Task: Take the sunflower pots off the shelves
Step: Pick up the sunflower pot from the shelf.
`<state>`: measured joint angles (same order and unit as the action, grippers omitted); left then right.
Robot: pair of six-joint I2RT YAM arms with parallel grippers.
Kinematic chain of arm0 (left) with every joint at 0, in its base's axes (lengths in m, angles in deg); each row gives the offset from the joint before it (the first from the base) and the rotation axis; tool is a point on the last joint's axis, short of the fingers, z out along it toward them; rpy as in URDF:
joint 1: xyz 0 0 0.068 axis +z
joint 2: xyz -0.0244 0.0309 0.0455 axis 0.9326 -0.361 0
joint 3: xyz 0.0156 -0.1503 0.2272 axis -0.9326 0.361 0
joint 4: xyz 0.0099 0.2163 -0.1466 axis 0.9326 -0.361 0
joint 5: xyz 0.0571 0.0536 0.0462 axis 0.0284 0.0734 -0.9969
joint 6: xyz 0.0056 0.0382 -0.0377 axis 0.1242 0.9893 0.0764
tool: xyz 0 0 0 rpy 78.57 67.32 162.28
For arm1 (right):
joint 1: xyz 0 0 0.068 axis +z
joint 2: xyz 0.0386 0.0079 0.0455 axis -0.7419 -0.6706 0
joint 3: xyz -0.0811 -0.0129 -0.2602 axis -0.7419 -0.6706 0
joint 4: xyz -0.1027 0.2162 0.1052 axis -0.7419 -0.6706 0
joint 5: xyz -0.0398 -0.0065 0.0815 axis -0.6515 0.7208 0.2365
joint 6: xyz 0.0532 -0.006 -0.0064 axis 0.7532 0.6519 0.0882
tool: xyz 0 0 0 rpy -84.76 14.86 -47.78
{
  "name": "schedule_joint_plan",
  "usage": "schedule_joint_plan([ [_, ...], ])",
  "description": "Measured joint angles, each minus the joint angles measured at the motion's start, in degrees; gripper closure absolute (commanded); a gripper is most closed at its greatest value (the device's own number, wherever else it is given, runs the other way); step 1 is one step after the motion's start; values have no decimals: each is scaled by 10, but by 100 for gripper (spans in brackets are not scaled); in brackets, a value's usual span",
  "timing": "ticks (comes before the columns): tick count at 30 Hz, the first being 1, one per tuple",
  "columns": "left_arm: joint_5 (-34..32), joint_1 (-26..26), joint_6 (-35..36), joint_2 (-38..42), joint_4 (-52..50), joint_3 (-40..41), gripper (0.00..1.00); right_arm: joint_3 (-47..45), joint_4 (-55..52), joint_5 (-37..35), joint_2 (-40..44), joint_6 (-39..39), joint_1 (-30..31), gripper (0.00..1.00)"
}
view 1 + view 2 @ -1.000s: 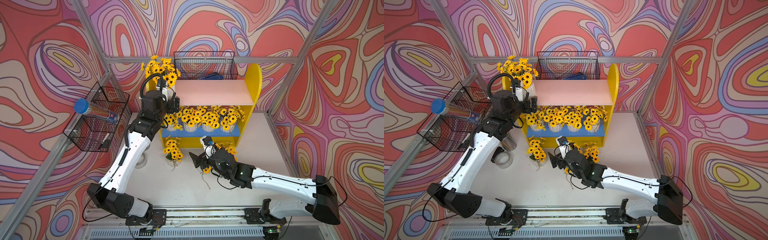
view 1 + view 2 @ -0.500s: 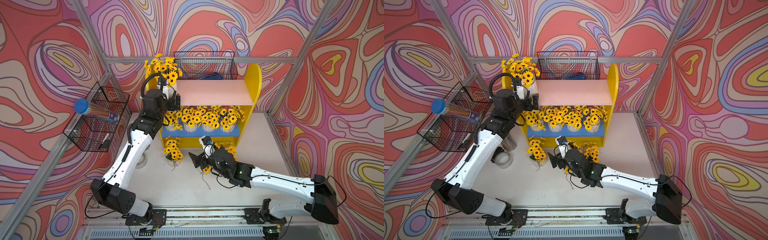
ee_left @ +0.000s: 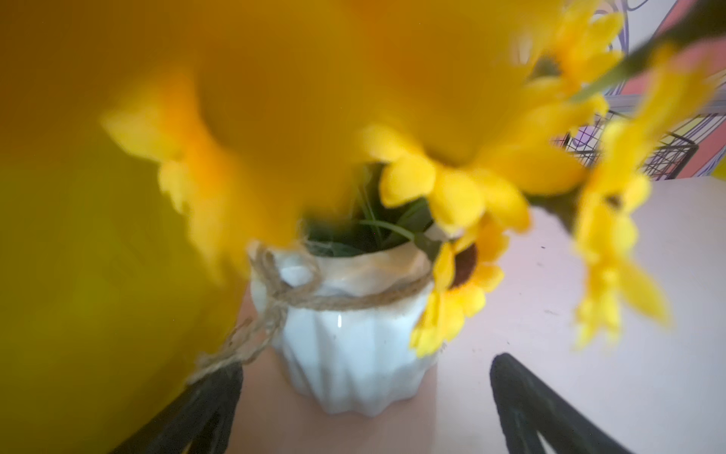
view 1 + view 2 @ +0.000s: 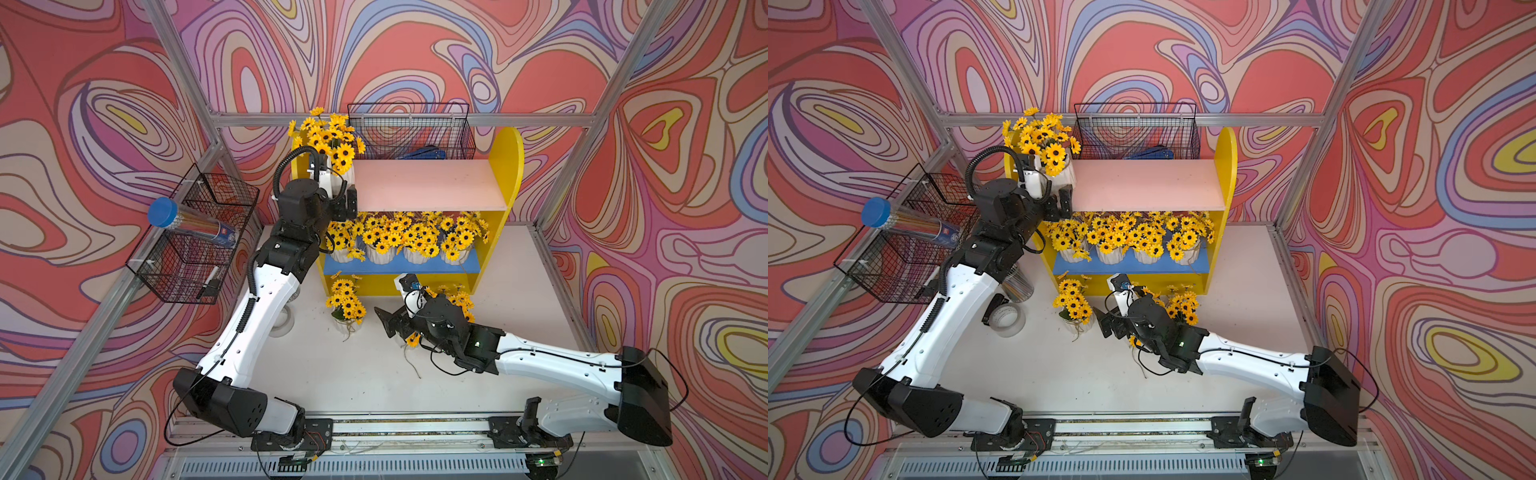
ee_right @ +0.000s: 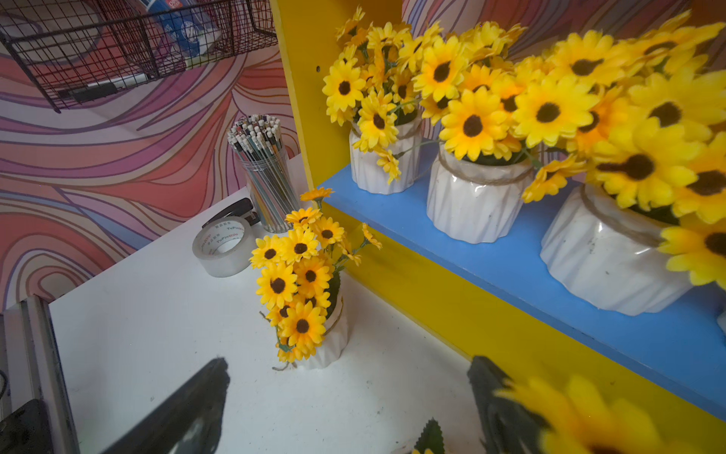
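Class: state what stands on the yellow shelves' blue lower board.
Four sunflower pots stand in a row on the blue board. The pink upper board covers whatever lies behind them.

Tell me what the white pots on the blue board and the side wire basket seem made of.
The pots look like glazed ceramic: white, glossy, with sharp highlights on the ribs; moulded plastic is possible. The side basket looks like thin metal wire in a grid, coated matte black.
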<state>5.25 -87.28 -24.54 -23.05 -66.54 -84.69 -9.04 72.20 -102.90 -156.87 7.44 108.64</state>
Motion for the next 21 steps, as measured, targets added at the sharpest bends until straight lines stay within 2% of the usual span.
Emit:
schedule_joint_plan([
  [21, 23, 5, -16, -57, -14, -106, 0, 0, 4, 6, 1, -1, 0, 2],
])
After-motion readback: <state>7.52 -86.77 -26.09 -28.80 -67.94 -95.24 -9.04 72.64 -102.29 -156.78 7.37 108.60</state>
